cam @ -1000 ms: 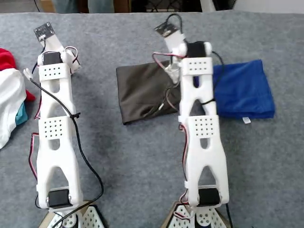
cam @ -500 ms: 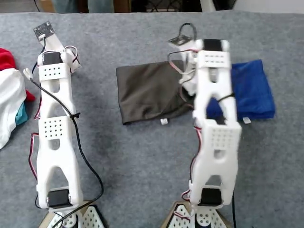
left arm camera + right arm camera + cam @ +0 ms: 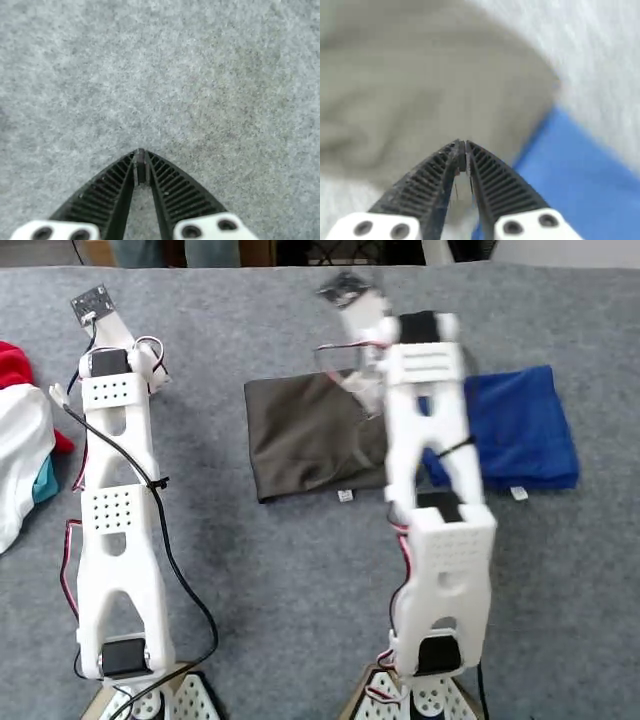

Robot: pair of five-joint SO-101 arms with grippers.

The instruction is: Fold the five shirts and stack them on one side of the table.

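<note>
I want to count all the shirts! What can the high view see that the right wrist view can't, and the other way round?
The high view adds a pile at the table's left edge: red shirt, white shirt and teal shirt, plus the whole left arm and right arm. The right wrist view adds the right gripper close up, tips shut, over the brown shirt. Both have the brown shirt and the blue shirt next to each other on the grey table.

Shirt pile (image 3: 20,450), perhaps three, cut by the edge; brown shirt (image 3: 300,435) partly behind the right arm (image 3: 440,540).
</note>
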